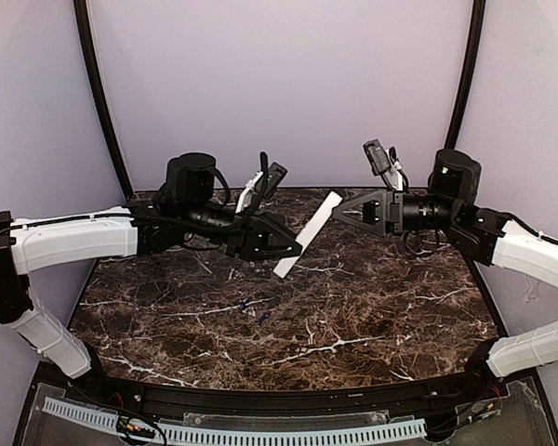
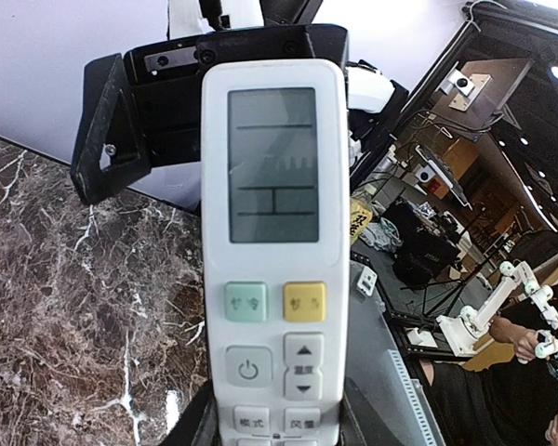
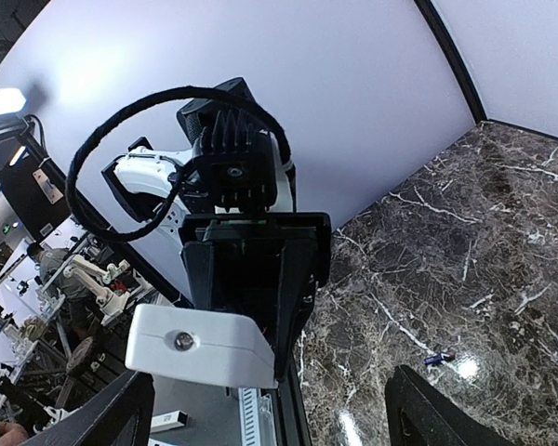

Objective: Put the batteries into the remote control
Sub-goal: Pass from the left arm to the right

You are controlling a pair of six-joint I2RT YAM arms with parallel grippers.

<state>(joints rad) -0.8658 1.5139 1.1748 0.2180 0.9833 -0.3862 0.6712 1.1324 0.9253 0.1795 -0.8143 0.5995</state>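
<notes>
The white remote control (image 1: 309,234) hangs tilted above the marble table, held at its lower end by my left gripper (image 1: 281,245), which is shut on it. In the left wrist view its screen and buttons (image 2: 273,232) face the camera. My right gripper (image 1: 337,212) is open beside the remote's upper end. In the right wrist view that end (image 3: 200,346) shows just ahead of the widely spread fingers (image 3: 428,409), nearer the left one. Two small dark blue batteries (image 1: 245,304) (image 1: 262,318) lie on the table below; one battery (image 3: 437,358) shows in the right wrist view.
The dark marble table (image 1: 372,316) ends in a black front edge with a white perforated strip (image 1: 260,433). Black curved frame posts (image 1: 98,93) (image 1: 465,74) rise at the back corners before a pale wall.
</notes>
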